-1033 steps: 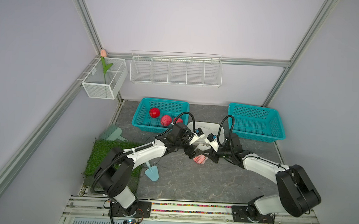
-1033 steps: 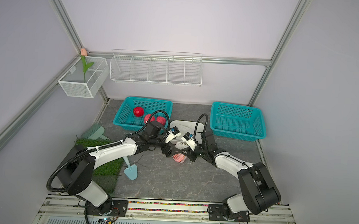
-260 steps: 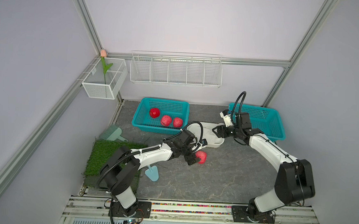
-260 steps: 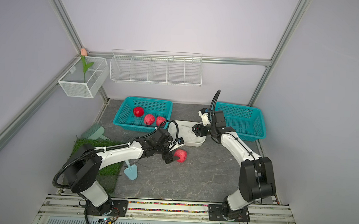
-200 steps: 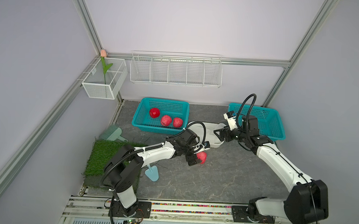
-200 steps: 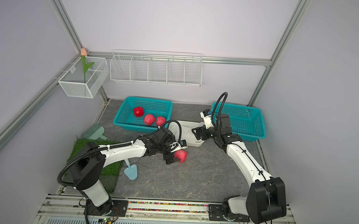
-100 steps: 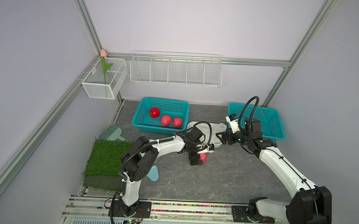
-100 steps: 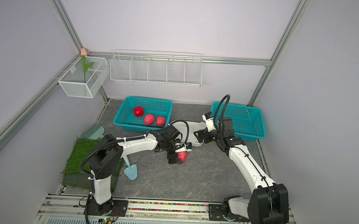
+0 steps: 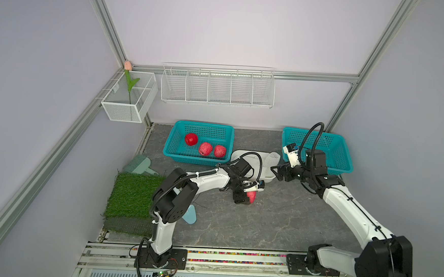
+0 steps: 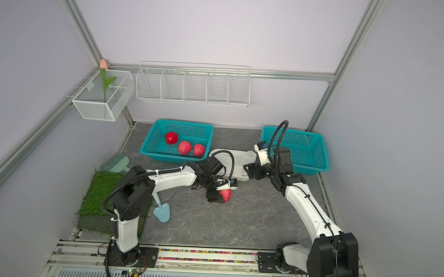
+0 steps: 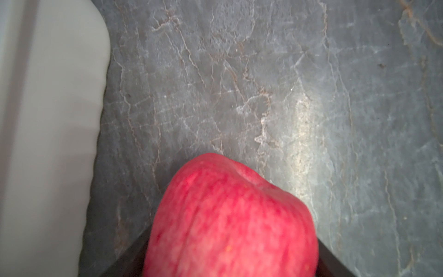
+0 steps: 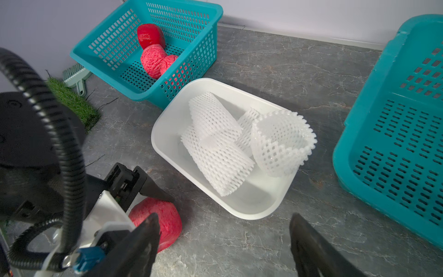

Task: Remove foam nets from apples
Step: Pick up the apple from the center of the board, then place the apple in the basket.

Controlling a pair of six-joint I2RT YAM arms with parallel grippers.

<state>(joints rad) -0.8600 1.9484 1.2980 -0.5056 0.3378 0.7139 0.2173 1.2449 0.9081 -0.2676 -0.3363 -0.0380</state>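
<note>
A bare pinkish-red apple [image 9: 252, 197] lies on the grey table in front of the white tray [image 9: 237, 154]. My left gripper [image 9: 248, 195] is closing on it; in the left wrist view the apple [image 11: 230, 215] fills the space between the dark fingers. Several white foam nets [image 12: 215, 144] lie in the tray [image 12: 251, 215], one standing open at its edge [image 12: 280, 141]. Three bare apples [image 9: 191, 139] [image 9: 205, 149] [image 9: 220, 151] sit in the left teal basket [image 9: 170, 151]. My right gripper [image 12: 224, 220] hangs open and empty above the table beside the tray, seen in a top view [image 10: 248, 169].
An empty teal basket [image 9: 341, 151] stands at the back right. A grass mat [image 9: 133, 194], a blue scoop [image 9: 189, 216] and a green brush [image 9: 138, 164] lie at the left. White wire racks [image 9: 217, 87] and a mesh box with a tulip [image 9: 128, 99] hang on the walls.
The net that covered the apple has come off and now lies in the tray. My left jaws have narrowed onto the bare apple. My right gripper has drawn back from the apple toward the right basket.
</note>
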